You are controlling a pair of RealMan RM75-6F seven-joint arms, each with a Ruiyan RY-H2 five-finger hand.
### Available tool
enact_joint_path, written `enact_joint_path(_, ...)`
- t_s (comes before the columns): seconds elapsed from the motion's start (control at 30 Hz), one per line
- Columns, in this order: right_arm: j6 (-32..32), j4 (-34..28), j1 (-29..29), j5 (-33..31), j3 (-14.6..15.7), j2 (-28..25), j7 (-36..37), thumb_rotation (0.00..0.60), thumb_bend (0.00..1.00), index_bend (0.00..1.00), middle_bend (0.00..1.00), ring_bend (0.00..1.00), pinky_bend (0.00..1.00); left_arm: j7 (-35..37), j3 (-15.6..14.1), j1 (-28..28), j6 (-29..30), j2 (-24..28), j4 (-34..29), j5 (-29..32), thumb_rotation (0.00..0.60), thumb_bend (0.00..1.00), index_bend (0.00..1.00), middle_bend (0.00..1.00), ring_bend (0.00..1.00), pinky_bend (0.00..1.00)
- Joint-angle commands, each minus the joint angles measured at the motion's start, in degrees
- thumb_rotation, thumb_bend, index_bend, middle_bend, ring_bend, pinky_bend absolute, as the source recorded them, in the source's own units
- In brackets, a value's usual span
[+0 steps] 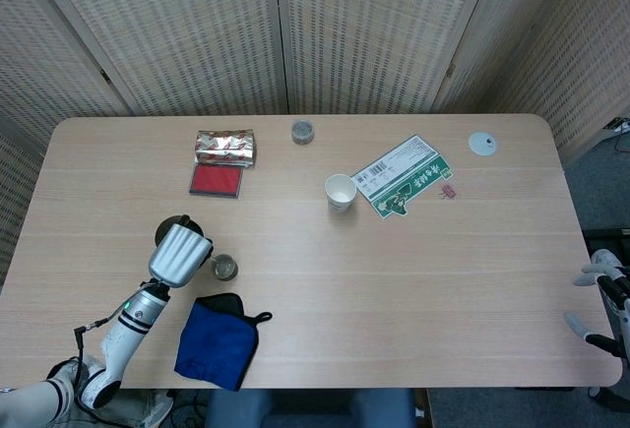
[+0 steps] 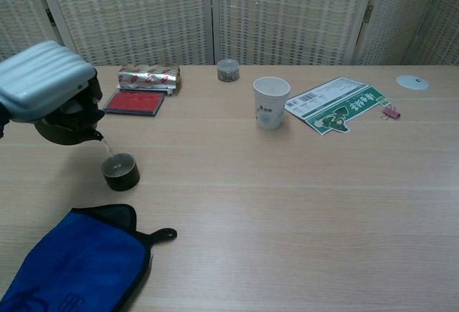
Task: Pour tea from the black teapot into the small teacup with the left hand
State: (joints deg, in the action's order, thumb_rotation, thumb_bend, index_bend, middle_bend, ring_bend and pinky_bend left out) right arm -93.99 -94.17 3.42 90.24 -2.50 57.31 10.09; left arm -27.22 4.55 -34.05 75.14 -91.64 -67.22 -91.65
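Nearest the robot, the blue cloth (image 2: 72, 262) lies below and just right of the left hand (image 2: 44, 81), where it could catch drips. The left hand holds the black teapot (image 2: 68, 127) tipped, spout down over the small teacup (image 2: 120, 171), which sits just right of and below the hand; a thin stream runs into it. The likely faults: tipping further would overfill the small cup, and any sideways drift of the spout would send tea onto the table (image 2: 287, 197). Farther off, the paper cup (image 2: 271, 102) stands well clear. The right hand (image 1: 602, 302) hangs off the table's right edge, fingers apart, holding nothing.
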Motion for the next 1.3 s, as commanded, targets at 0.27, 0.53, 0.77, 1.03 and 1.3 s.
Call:
enact_joint_path(0.27,0.01,0.12,0.04,-0.04,0.01,-0.03,0.19,0.600,0.14,0.42,0.33,0.27,0.27,0.09,-0.01,-0.02,-0.04,-0.04,0.01,-0.08,0.600,0.41,1.00,1.00,0.96,0.54)
enact_joint_path(0.53,-0.06,0.10,0.01,0.07,-0.04,-0.06,0.23,0.600,0.14,0.42,0.33,0.27,0.27,2.59,0.24,0.05,-0.80,0.27,-1.07,0.82,0.600,0.41,1.00,1.00,0.96,0.54)
enact_joint_path(0.77,0.27,-0.03,-0.12,-0.06,-0.04,-0.08,-0.03,0.600,0.14,0.42,0.33,0.27,0.27,8.37,0.90,0.22,-1.97,0.70,-2.73,2.65,0.600,0.40,1.00,1.00,0.96,0.54)
enact_joint_path(1.03,0.25,-0.15,-0.11,-0.15,-0.09,-0.05,-0.19,0.600,0.14,0.42,0.33,0.27,0.27,16.32,1.88,0.63,-2.22,0.78,-3.95,4.36,0.599,0.40,1.00,1.00,0.96,0.54)
enact_joint_path(1.3,0.20,-0.22,-0.07,-0.14,-0.07,-0.03,-0.29,0.600,0.14,0.42,0.33,0.27,0.27,25.91,2.15,1.01,-0.41,0.01,-2.69,3.60,0.599,0.40,1.00,1.00,0.96,0.54)
